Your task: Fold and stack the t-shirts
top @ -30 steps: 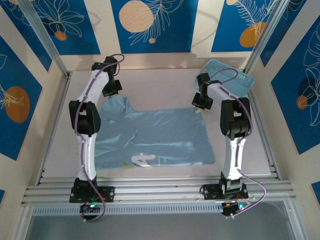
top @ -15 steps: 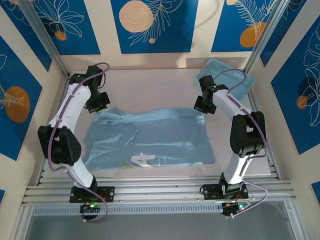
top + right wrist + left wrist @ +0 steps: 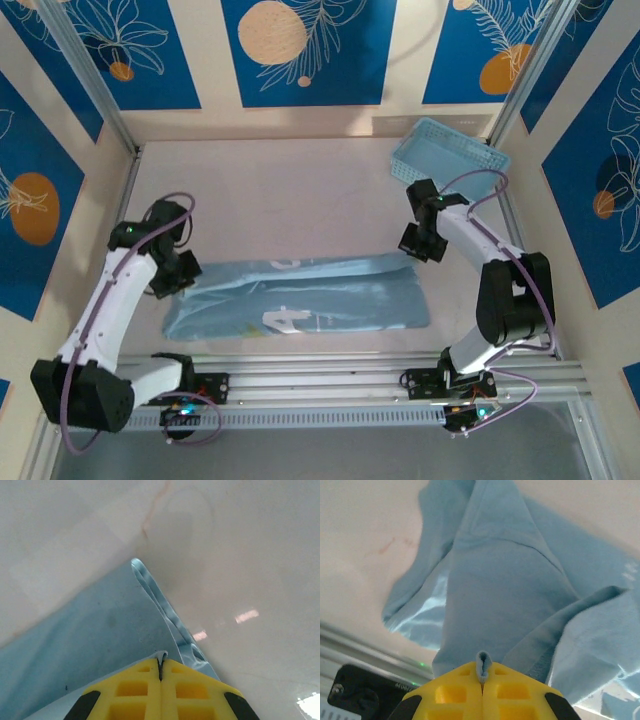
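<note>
Top external: the light blue t-shirt (image 3: 330,300) lies as a flat, wide band across the lower middle of the frame, its white print facing up near the front edge. The left gripper (image 3: 176,276) sits at the cloth's left end and the right gripper (image 3: 421,246) at its upper right corner. The basket (image 3: 450,160) stands well apart in the upper right, and the table (image 3: 290,190) is bare behind the shirt.

Left wrist: the left gripper (image 3: 482,676), at the bottom centre, has its yellow jaws pressed fully together on a small tuck of fabric. The t-shirt (image 3: 505,585) hangs away from it in loose, draped folds toward the top of the frame.

Right wrist: the right gripper (image 3: 160,666) is likewise clamped tight, with only a thin sliver of hem showing between the jaws. The t-shirt (image 3: 95,645) spreads to the lower left.

Both pinches look shallow, the right one especially. A quick or uneven pull could draw the hem out and drop that corner. The left side is bunched while the right is taut, so the fold may land skewed or creased. The cloth also lies close to the front rail (image 3: 320,372) and might drag over it.
</note>
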You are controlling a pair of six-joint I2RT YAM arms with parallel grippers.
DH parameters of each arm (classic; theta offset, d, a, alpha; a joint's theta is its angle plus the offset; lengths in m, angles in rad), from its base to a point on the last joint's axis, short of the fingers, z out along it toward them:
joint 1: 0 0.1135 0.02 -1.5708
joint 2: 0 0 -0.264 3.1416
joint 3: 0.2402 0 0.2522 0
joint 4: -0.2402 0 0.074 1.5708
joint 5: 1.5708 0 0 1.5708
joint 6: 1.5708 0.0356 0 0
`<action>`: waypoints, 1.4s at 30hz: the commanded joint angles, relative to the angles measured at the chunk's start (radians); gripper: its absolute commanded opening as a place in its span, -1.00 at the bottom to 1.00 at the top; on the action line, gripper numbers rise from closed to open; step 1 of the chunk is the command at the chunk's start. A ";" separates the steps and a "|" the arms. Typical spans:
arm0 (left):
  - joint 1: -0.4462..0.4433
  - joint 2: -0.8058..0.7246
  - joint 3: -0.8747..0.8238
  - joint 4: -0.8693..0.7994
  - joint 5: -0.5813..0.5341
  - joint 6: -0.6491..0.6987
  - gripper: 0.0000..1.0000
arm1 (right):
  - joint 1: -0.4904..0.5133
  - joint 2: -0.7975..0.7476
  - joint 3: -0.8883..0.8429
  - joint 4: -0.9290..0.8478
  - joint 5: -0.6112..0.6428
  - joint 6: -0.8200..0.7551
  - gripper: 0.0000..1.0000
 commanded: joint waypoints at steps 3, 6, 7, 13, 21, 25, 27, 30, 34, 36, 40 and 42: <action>0.009 -0.085 -0.115 -0.023 0.016 -0.082 -1.00 | 0.012 -0.063 -0.057 -0.043 -0.002 0.036 -1.00; 0.009 -0.100 -0.146 -0.020 0.005 -0.082 -1.00 | 0.020 -0.082 -0.069 -0.058 -0.001 0.037 -1.00; 0.009 -0.101 -0.155 -0.020 0.000 -0.081 -1.00 | 0.022 -0.088 -0.072 -0.065 -0.001 0.039 -1.00; 0.009 -0.110 -0.205 -0.024 -0.038 -0.088 -1.00 | 0.036 -0.121 -0.109 -0.094 -0.011 0.060 -1.00; 0.007 -0.126 -0.247 -0.035 -0.062 -0.136 -1.00 | 0.047 -0.149 -0.162 -0.105 -0.007 0.080 -1.00; 0.004 -0.139 -0.273 -0.032 -0.036 -0.182 -1.00 | 0.047 -0.147 -0.170 -0.101 -0.004 0.083 -1.00; 0.001 -0.151 -0.288 -0.028 -0.018 -0.205 -1.00 | 0.047 -0.143 -0.167 -0.100 -0.003 0.083 -1.00; -0.003 -0.173 -0.305 -0.029 0.004 -0.238 -1.00 | 0.047 -0.135 -0.163 -0.098 0.004 0.084 -1.00; -0.018 -0.201 -0.318 -0.032 0.032 -0.271 -1.00 | 0.043 -0.120 -0.150 -0.098 0.015 0.079 -1.00; -0.027 -0.203 -0.318 -0.037 0.033 -0.276 -1.00 | 0.043 -0.115 -0.145 -0.101 0.019 0.079 -1.00; -0.046 -0.197 -0.327 -0.034 0.037 -0.283 -1.00 | 0.041 -0.111 -0.144 -0.097 0.021 0.080 -1.00; -0.059 -0.195 -0.332 -0.032 0.036 -0.292 -1.00 | 0.039 -0.109 -0.144 -0.098 0.024 0.083 -1.00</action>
